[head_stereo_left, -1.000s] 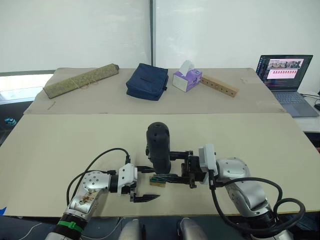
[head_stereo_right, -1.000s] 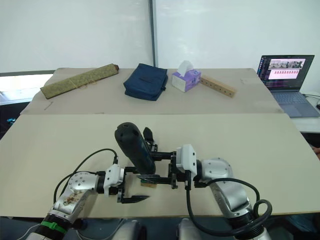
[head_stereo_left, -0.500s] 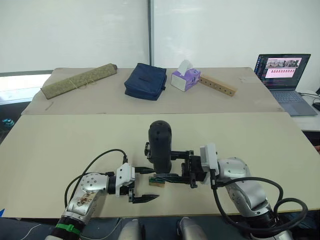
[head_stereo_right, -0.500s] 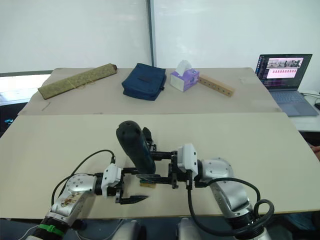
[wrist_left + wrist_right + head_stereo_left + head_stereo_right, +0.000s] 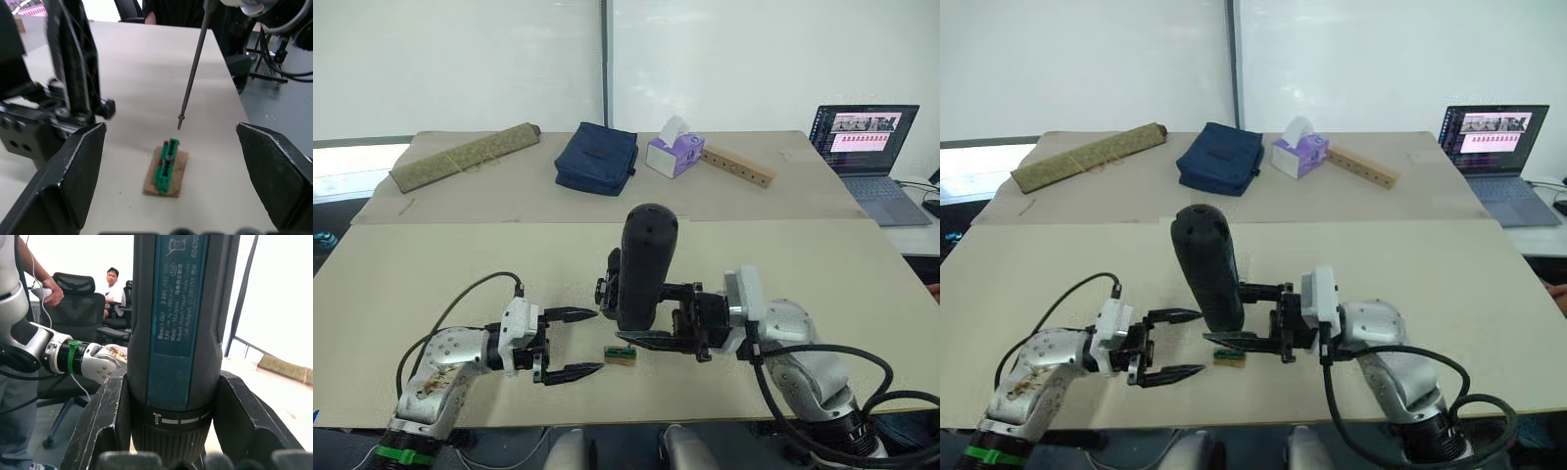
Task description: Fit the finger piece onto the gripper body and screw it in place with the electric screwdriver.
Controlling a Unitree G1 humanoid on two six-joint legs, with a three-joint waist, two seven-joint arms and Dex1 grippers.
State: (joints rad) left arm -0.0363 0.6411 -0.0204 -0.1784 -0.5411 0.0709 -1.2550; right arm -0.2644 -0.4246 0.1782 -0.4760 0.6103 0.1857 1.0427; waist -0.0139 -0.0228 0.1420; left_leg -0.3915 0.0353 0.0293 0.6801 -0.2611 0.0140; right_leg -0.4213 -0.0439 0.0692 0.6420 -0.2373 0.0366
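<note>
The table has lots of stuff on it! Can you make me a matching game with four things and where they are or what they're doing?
Things:
1. electric screwdriver
2. left gripper
3. small tan-and-green block
4. laptop

Places or states:
A. open and holding nothing
B. lying on the near board under the thin metal bit
C. at the far right of the table, screen lit
D. held upright in the right gripper

Pairs: 1-D, 2-A, 3-B, 4-C
</note>
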